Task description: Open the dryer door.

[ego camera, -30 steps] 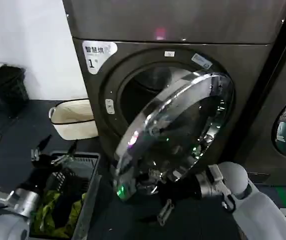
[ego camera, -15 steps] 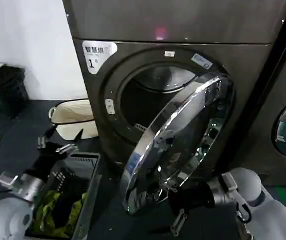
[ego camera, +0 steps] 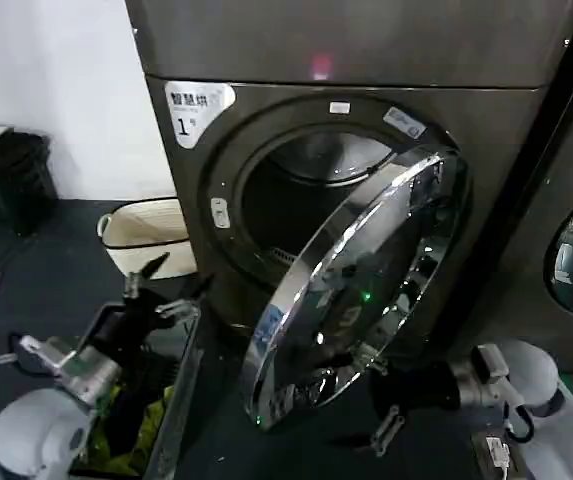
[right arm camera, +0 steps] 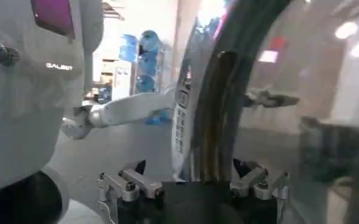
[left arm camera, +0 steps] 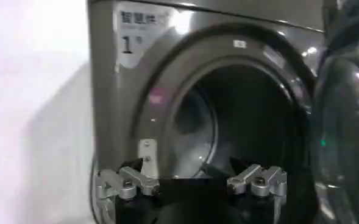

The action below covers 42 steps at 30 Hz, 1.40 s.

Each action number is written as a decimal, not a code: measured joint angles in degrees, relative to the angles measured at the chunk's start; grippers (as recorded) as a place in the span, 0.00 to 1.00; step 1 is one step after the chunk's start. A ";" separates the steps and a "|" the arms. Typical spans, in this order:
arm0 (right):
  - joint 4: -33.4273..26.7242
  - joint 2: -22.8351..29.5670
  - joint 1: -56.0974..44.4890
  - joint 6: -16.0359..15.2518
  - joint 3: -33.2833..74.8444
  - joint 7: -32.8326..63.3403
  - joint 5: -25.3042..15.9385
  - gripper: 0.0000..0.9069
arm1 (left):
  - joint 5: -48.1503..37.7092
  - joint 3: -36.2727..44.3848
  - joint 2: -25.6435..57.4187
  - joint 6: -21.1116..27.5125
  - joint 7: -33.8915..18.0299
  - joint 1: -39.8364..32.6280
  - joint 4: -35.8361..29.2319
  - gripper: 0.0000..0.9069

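Dryer (ego camera: 526, 140): dark grey front-loader with a white "1" sticker (ego camera: 196, 105) at its upper corner; drum opening (ego camera: 296, 200) exposed
Dryer door (ego camera: 361, 290): chrome-rimmed porthole, hinged on the robot's right; swung well off the front, lower edge near the floor; seen edge-on in the right wrist view (right arm camera: 216, 109)
Laundry basket (ego camera: 171, 400): on the floor at the robot's left, holding green and dark fabric
Right gripper (ego camera: 386, 405): low, at the door's bottom rim; fingers (right arm camera: 130, 185) spread wide, one each side of the rim; nothing clamped
Left gripper (ego camera: 161, 285): above the basket, facing the drum opening; fingers (left arm camera: 133, 182) wide apart, empty
Step in hand: judged to be the swing-out; door largely open
Next move: likely pull the right gripper clear; then push the door further open from its inner side with the left gripper
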 joint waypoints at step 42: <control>0.99 10.56 -15.25 5.86 59.30 23.85 11.26 1.00 | 0.65 27.07 3.64 0.61 2.76 -11.83 2.15 1.00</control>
